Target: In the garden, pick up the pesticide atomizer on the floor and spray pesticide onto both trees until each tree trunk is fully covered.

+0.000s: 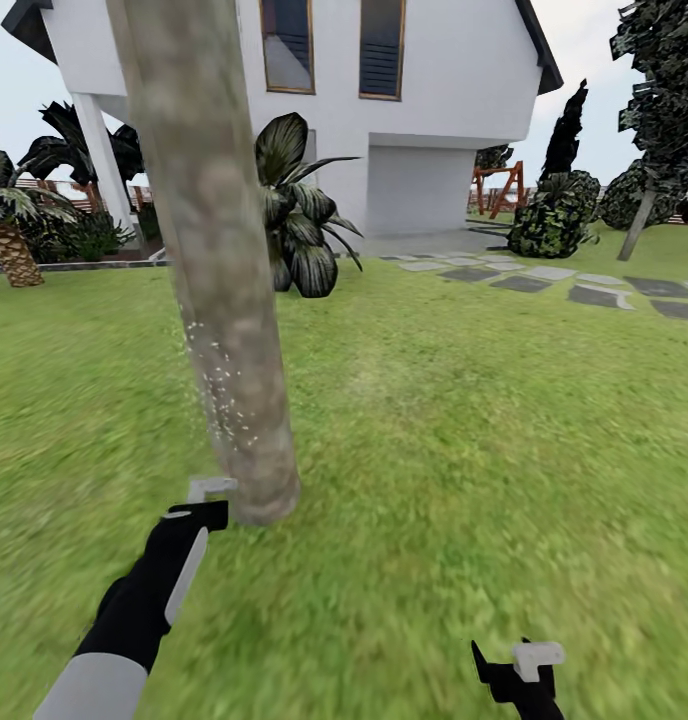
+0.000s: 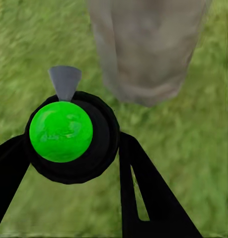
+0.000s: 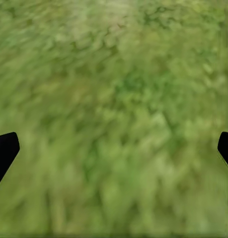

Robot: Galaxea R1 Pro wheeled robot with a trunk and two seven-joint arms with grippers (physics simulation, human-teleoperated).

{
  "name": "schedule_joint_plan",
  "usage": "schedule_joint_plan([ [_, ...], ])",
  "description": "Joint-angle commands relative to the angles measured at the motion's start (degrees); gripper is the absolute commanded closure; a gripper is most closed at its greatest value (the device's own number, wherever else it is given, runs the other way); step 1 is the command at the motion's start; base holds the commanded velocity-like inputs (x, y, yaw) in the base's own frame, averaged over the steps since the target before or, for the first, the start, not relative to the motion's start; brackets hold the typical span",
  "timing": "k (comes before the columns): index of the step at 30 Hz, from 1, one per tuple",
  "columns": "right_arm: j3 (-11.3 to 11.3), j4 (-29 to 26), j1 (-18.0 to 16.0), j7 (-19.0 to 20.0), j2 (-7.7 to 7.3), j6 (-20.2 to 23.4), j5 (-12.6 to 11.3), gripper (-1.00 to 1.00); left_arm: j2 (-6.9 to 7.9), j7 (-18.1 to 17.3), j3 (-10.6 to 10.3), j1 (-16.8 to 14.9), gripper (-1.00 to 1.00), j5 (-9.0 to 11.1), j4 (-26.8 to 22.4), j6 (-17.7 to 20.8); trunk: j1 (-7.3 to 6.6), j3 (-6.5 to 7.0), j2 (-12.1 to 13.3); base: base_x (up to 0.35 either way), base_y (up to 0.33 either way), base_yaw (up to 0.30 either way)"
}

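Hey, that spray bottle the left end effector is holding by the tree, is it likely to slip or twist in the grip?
The pesticide atomizer looks round and smooth where the fingers flank it, so it could probably rotate in the left end effector. It seems small and rigid, likely light. Its nozzle points toward the tree trunk, so any twist would probably shift the spray off target.

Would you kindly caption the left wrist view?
Left gripper holding the green-topped atomizer, nozzle toward the tree trunk.
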Motion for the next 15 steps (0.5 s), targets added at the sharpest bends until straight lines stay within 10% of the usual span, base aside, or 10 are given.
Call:
schedule_joint_plan([
  [1, 0.0, 0.0, 0.0, 0.0, 0.04, 0.0, 0.0, -1.0, -0.31, 0.1, -0.1, 0.4, 1.0, -0.3, 0.0, 0.0, 0.0, 0.01, 0.0, 0.0, -0.271, 0.0],
  [15, 0.0, 0.0, 0.0, 0.0, 0.15, 0.0, 0.0, -1.0, -1.24, 2.3, 0.0, 1.0, 1.0, -0.2, 0.1, -1.6, 0.0, 0.01, 0.0, 0.0, -0.271, 0.084],
])
